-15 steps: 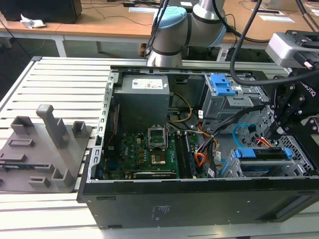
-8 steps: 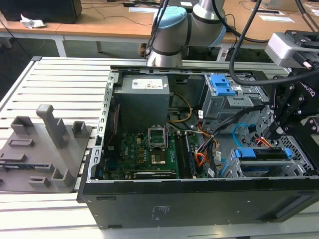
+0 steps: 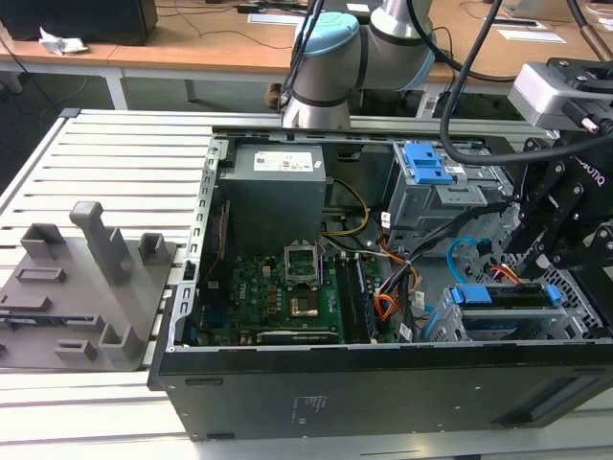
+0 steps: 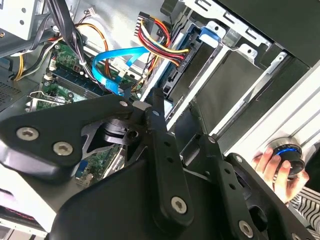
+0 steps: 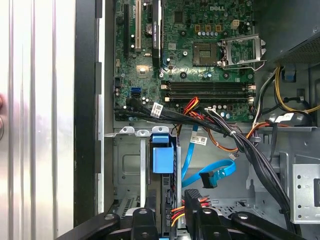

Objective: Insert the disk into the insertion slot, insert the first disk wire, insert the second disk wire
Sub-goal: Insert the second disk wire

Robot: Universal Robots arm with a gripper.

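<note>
My gripper point(image 3: 541, 264) is partly open. It hangs inside the computer case point(image 3: 383, 393), just beside the loose plug of the second disk wire point(image 5: 210, 172). The first disk wire point(image 4: 160, 37) looks plugged into the disk point(image 5: 162, 156), which sits in the insertion slot point(image 5: 127, 170).

The risk, I judge, is the small plug meeting its socket askew and bending it, or my linkage snagging the black cable bundle point(image 5: 260, 165) nearby. A person's hand point(image 4: 270, 167) rests on a knob just outside the case.

The case lies on a slatted metal table point(image 3: 115, 153) beside a grey fixture block point(image 3: 86, 278), with wooden desks point(image 3: 192, 43) behind.
</note>
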